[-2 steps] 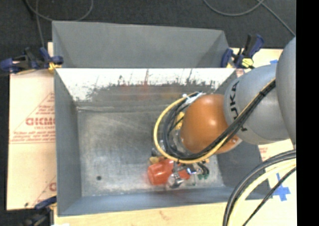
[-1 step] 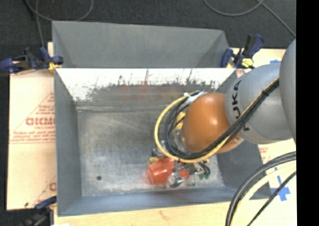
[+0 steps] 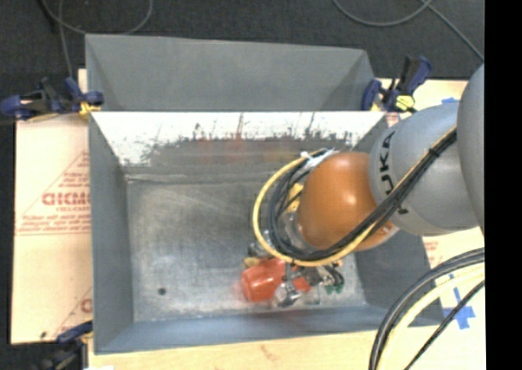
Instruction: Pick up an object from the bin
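Note:
A red, rounded blocky thing [image 3: 259, 283] lies on the bin floor near the front wall, right of the middle. My gripper [image 3: 287, 293] is low in the bin just to its right, touching or nearly touching its right side; most of the gripper is hidden under the arm's orange cover. A small green and dark thing [image 3: 332, 282] lies right of the gripper. A small yellow-orange bit [image 3: 253, 261] shows just above the red thing, half hidden by the cables.
The arm comes in from the right, and its orange cover and looped cables hang over the bin's right half. A tiny dark speck [image 3: 161, 291] lies on the bare grey floor at the front left. The front wall is close in front of the red thing.

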